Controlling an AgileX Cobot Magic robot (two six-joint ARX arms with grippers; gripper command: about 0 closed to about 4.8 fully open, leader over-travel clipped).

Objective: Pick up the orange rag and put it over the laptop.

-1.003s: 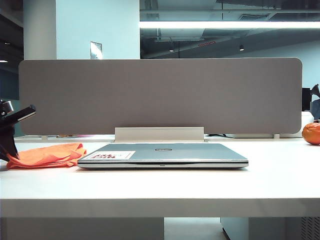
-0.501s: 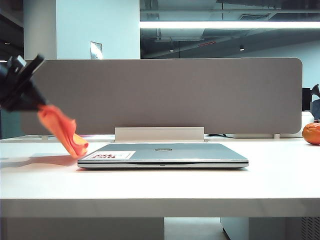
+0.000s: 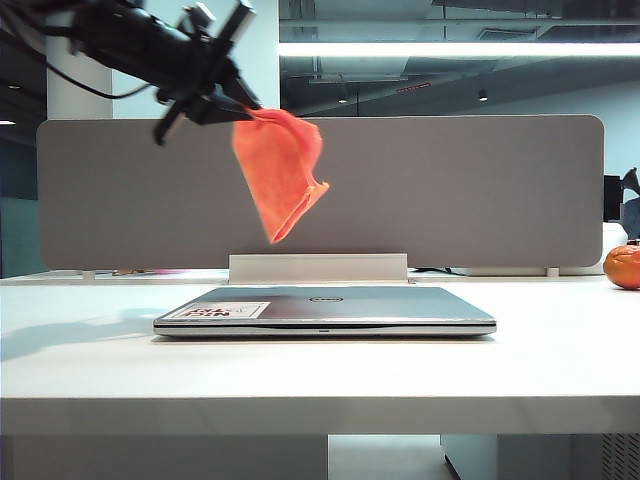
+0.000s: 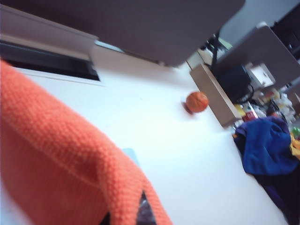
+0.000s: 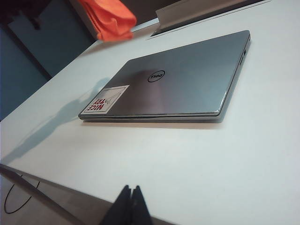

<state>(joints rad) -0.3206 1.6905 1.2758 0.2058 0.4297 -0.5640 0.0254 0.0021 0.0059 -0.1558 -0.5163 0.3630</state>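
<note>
The orange rag (image 3: 281, 170) hangs in the air above the left half of the closed silver-grey laptop (image 3: 325, 309), pinched at its top corner by my left gripper (image 3: 238, 104), which is shut on it. In the left wrist view the rag (image 4: 56, 159) fills the foreground and hides most of the fingers (image 4: 145, 213). The right wrist view shows the laptop (image 5: 183, 79) with its sticker, the rag (image 5: 108, 18) dangling beyond it, and my right gripper (image 5: 131, 190) shut and empty at the table's near edge.
A grey partition (image 3: 320, 190) stands behind the laptop, with a white bracket (image 3: 318, 268) at its foot. A round glossy orange ball (image 3: 623, 266) rests at the table's far right, also visible as the ball (image 4: 197, 101) in the left wrist view.
My left gripper has lifted the rag off the table at the left, carried it up and to the right, and now holds it above the laptop. The right arm has not moved.
</note>
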